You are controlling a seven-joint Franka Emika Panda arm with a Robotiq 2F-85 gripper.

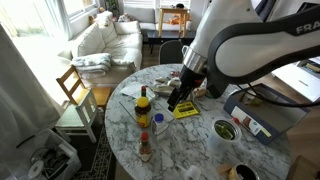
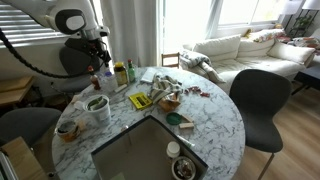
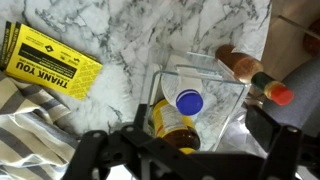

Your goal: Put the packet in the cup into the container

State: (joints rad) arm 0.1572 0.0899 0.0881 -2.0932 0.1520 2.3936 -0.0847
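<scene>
The short white cup (image 1: 224,131) stands on the round marble table with the small green packet (image 1: 224,127) inside it. Both show in both exterior views: cup (image 2: 97,110), packet (image 2: 96,102). The low tray of mixed small items (image 1: 160,82) (image 2: 176,89) sits further along the table. My gripper (image 1: 179,101) (image 2: 104,66) hangs open and empty above the table, away from the cup. In the wrist view its dark fingers (image 3: 185,160) are spread wide over a clear box (image 3: 232,100) holding bottles. Cup, packet and tray are out of the wrist view.
A flat yellow packet (image 1: 186,111) (image 2: 140,100) (image 3: 50,62) lies beside the gripper. Bottles (image 1: 143,106) (image 2: 120,72) and a red-capped bottle (image 1: 146,148) (image 3: 250,72) stand nearby. A dark cup (image 1: 242,172) (image 2: 67,128) and a large grey-blue box (image 1: 262,115) (image 2: 140,150) are also on the table.
</scene>
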